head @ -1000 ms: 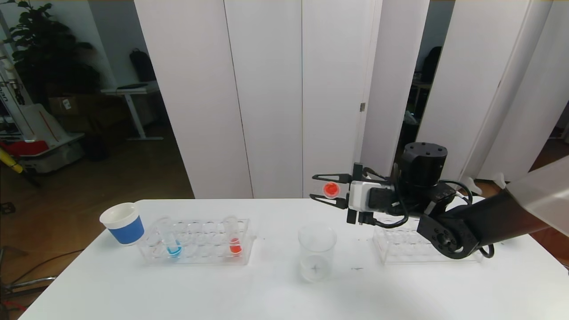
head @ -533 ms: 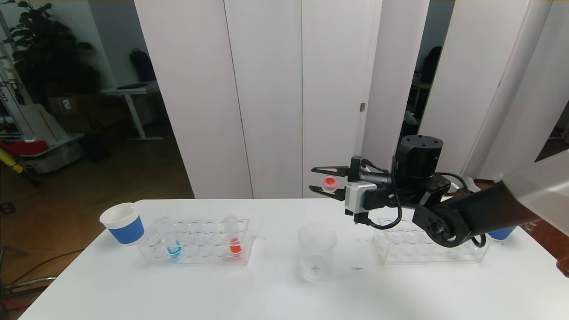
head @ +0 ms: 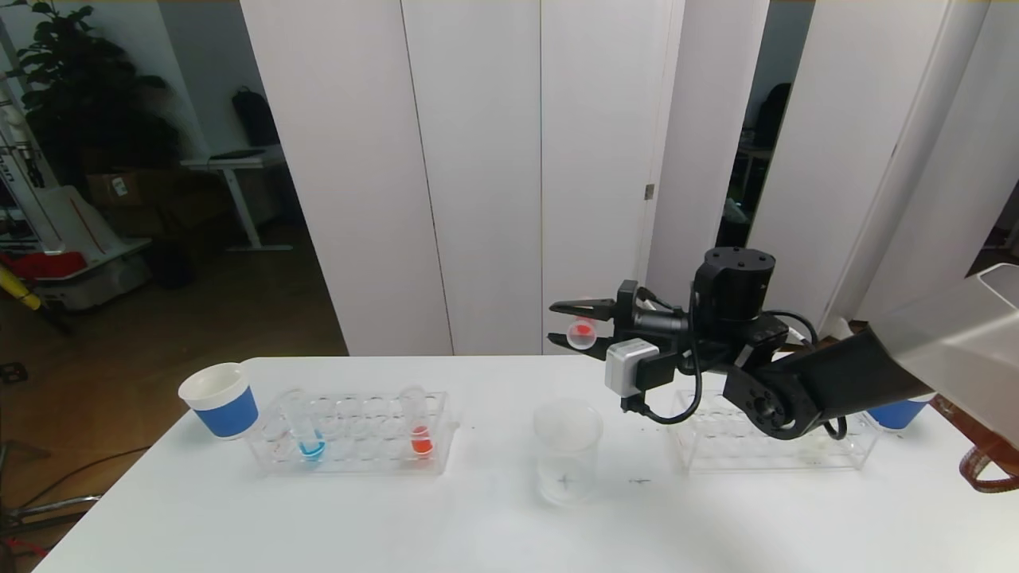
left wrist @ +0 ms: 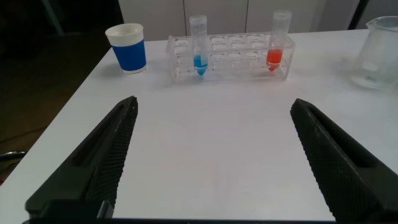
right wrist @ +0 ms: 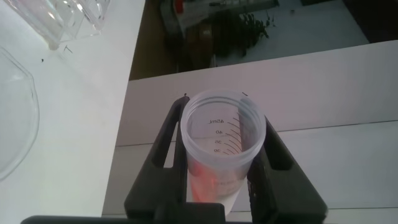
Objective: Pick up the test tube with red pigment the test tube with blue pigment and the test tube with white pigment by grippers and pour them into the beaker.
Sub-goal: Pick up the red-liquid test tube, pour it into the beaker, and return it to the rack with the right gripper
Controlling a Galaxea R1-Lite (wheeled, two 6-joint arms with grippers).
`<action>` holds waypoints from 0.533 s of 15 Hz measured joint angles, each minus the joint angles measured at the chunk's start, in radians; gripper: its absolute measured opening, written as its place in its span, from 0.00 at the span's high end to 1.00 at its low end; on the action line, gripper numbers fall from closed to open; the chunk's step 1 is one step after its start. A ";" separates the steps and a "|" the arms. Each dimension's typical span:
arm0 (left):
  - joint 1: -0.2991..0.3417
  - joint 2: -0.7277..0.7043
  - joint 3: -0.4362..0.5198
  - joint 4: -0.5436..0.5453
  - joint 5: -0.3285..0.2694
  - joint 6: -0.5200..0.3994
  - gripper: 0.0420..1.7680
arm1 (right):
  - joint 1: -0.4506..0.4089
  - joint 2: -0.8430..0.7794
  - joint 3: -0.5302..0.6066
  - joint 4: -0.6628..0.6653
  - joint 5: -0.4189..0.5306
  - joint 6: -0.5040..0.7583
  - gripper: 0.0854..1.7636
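Note:
My right gripper [head: 567, 322] is shut on the test tube with red pigment [head: 582, 330], which lies about level in the air, above and just behind the beaker [head: 567, 450]. In the right wrist view the tube [right wrist: 221, 149] sits between the fingers, open mouth facing the camera and red low inside. A second red-bottomed tube [head: 420, 434] and the test tube with blue pigment [head: 309, 438] stand in the left rack [head: 350, 458]. The test tube with white pigment is out of view. My left gripper [left wrist: 214, 106] hangs open over bare table, facing that rack.
A blue-sleeved paper cup [head: 221, 400] stands left of the left rack. A second clear rack [head: 768, 454] lies under my right arm, with another blue cup [head: 899, 414] behind it. White panels rise behind the table's far edge.
My right gripper has shifted slightly left with the red tube, and the wrist has rolled. The left gripper and everything on the table have not moved.

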 joint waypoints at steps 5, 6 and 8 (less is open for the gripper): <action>0.000 0.000 0.000 0.000 0.000 0.000 0.01 | 0.017 0.021 -0.019 -0.005 0.000 -0.049 0.69; 0.000 0.000 0.000 0.000 0.000 0.000 0.01 | 0.014 0.026 -0.020 -0.006 0.001 -0.079 0.69; 0.000 0.000 0.000 0.000 0.000 0.000 0.01 | 0.010 0.033 -0.031 -0.006 0.002 -0.107 0.69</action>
